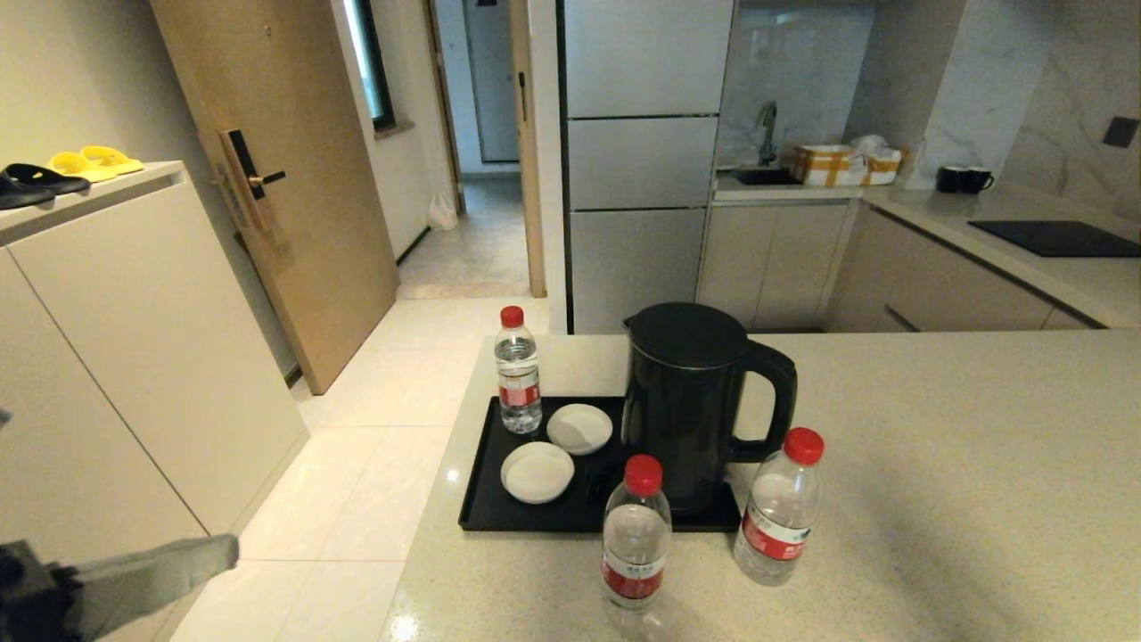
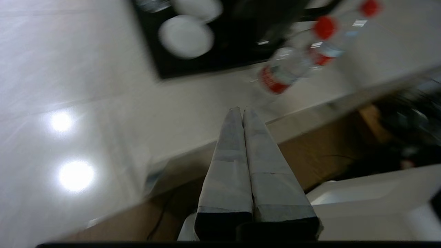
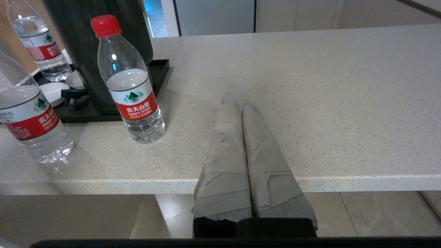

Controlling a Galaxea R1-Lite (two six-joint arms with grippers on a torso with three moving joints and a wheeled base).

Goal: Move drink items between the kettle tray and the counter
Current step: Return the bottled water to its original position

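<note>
One red-capped water bottle stands upright at the far left corner of the black kettle tray, left of the black kettle. Two more bottles stand on the beige counter in front of the tray: one near the front edge, one to its right. My left gripper is shut and empty, low at the left beyond the counter's side. My right gripper is shut and empty, hovering over the counter's front edge to the right of the bottles; the head view does not show it.
Two small white round dishes lie on the tray beside the kettle. A white cabinet with slippers stands to the left across tiled floor. The counter drops off at its left and front edges. A black cooktop sits far right.
</note>
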